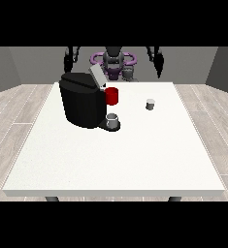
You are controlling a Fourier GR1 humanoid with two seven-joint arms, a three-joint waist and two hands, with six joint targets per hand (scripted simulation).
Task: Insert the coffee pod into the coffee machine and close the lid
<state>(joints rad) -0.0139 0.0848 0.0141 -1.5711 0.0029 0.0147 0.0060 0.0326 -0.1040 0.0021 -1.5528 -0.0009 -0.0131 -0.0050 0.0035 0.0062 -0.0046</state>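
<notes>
I can read no brand, label or writing anywhere: the coffee machine is plain black on every face that shows, and the coffee pod is too small to reveal any print.

The machine stands on the white table towards the view's left. Its grey lid is tilted up and open at the top. A red part sticks out at the machine's front, and below it a small grey cup sits on the machine's base. The coffee pod, a small grey cylinder with a pale top, stands upright on the table well apart from the machine, to its right in the view.

My hand at the view's left hangs beyond the table's far edge, above the machine's back corner. My hand at the view's right hangs likewise beyond the far edge, well apart from the pod. Both are dark and small against the background, and I cannot tell how their fingers lie. Neither touches anything. My torso shows clear of the raised lid.
</notes>
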